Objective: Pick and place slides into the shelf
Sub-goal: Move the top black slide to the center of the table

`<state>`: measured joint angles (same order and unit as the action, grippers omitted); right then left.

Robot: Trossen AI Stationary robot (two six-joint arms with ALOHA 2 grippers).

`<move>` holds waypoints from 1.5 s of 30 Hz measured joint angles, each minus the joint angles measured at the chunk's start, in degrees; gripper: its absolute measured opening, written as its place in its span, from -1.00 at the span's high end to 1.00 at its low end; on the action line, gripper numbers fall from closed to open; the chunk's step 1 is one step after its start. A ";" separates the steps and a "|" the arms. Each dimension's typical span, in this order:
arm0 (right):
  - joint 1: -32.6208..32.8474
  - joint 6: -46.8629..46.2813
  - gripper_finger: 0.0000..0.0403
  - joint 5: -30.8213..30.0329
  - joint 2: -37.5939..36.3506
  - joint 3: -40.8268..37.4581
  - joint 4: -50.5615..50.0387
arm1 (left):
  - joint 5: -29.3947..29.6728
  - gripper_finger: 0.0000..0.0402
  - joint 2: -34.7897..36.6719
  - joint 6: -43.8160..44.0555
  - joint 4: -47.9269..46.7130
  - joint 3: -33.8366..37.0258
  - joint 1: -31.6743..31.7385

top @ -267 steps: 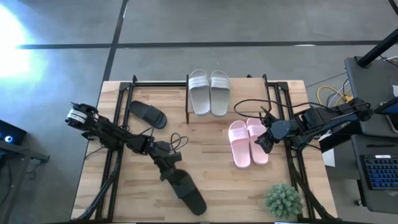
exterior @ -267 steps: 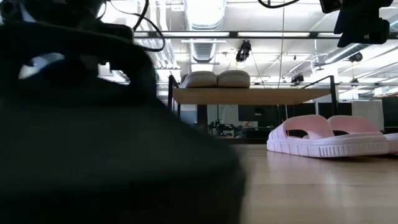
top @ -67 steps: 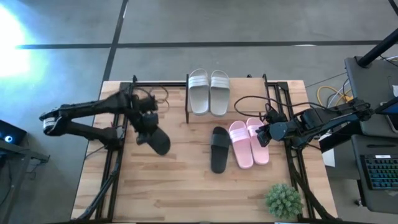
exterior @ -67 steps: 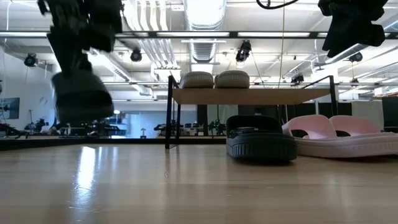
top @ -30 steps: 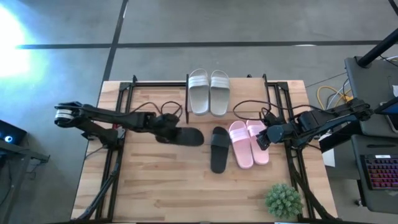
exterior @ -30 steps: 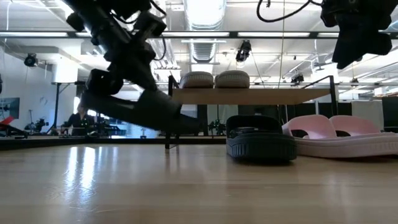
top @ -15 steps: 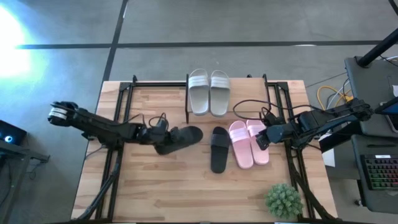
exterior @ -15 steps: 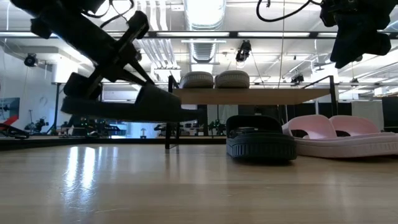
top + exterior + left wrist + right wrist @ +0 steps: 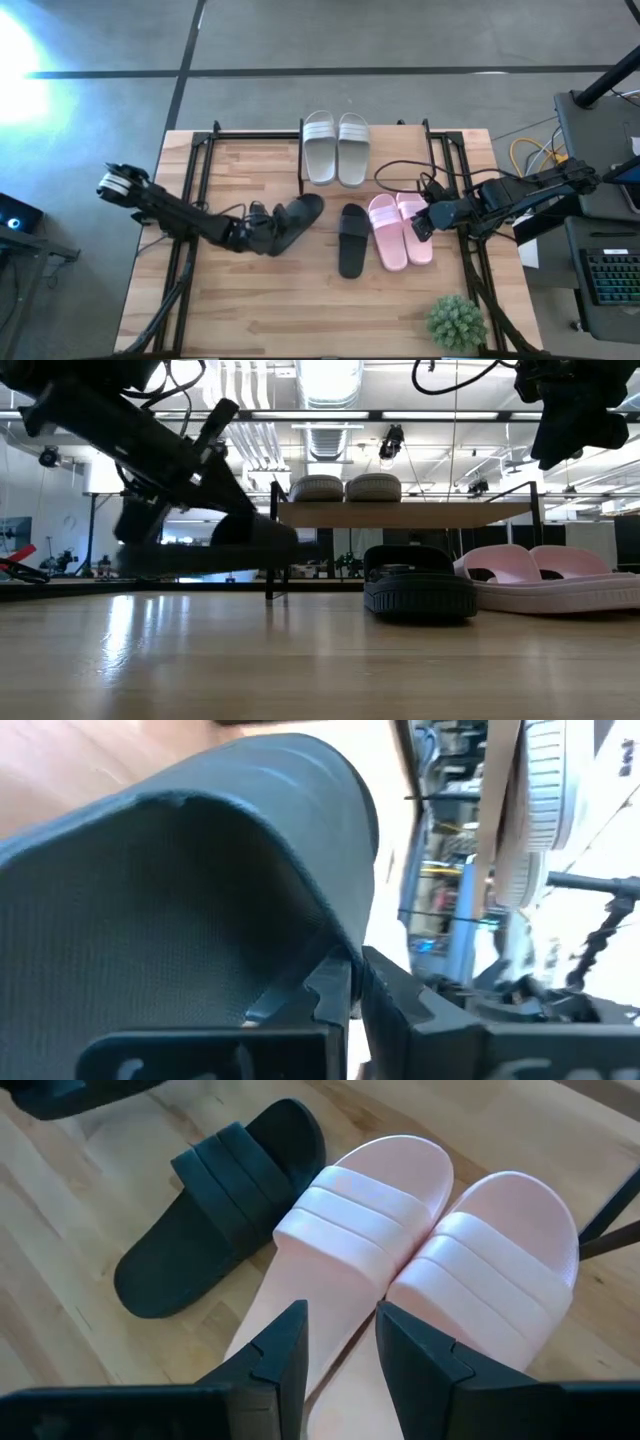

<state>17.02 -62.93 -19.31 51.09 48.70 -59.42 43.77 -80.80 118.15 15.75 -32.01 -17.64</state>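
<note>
My left gripper [image 9: 262, 234] is shut on a black slide [image 9: 295, 218], held in the air left of the shelf; the slide fills the left wrist view [image 9: 180, 890]. The second black slide [image 9: 352, 238] lies on the table beside the pink pair [image 9: 400, 230]. The pale grey pair [image 9: 336, 148] sits on the shelf's board [image 9: 400, 513]. My right gripper [image 9: 340, 1342] is open and empty, above the pink pair's near ends. My left gripper pinches the black slide at its near-left end, by a thin edge [image 9: 335, 955] between its two fingers. The fingers come nearly level from the table's left, along the slide. The slide [image 9: 215, 545] hangs about level, clear of the table, its free end toward the shelf.
The shelf's black frame [image 9: 301, 170] stands just beyond the held slide's free end. A small green plant [image 9: 455, 320] stands at the table's near right corner. Bare wooden tabletop [image 9: 250, 300] lies in front of my left gripper.
My left gripper has gone toward the table's far edge with the black slide. The slide has turned about: its free end pointed at the table's near edge and now points far-right toward the shelf. It has tipped from slanting to about level.
</note>
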 joint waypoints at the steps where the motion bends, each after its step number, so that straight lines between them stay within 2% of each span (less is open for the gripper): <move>1: 0.00 -0.06 0.45 0.01 0.01 -0.01 0.00 | 0.44 1.00 -1.36 0.08 2.36 -0.05 -0.08; 6: 0.00 -0.07 0.45 0.32 0.01 0.01 0.00 | 2.02 1.00 -9.46 1.81 10.85 -2.85 -1.23; 12: 0.00 0.00 0.45 3.08 0.00 0.01 -0.02 | 7.31 1.00 -16.29 7.53 10.78 -7.48 -3.77; 17: 0.00 0.41 0.45 4.84 0.01 0.01 -0.04 | 13.96 1.00 -18.96 7.59 10.58 -10.20 -4.33; 25: 0.00 1.45 0.45 5.87 0.00 0.01 -0.03 | 11.97 0.98 -21.91 7.88 10.16 -12.87 -4.31; 37: -0.01 2.61 0.45 5.84 0.00 0.01 -0.04 | 8.66 0.46 -21.98 8.85 10.16 -13.72 -4.81; 45: 0.00 3.60 0.45 5.81 0.00 0.03 -0.04 | 8.35 0.32 -21.46 8.50 10.22 -13.73 -7.37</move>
<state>17.02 -59.33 -13.50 51.09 48.73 -59.46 52.11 -102.26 126.65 25.97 -45.74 -25.01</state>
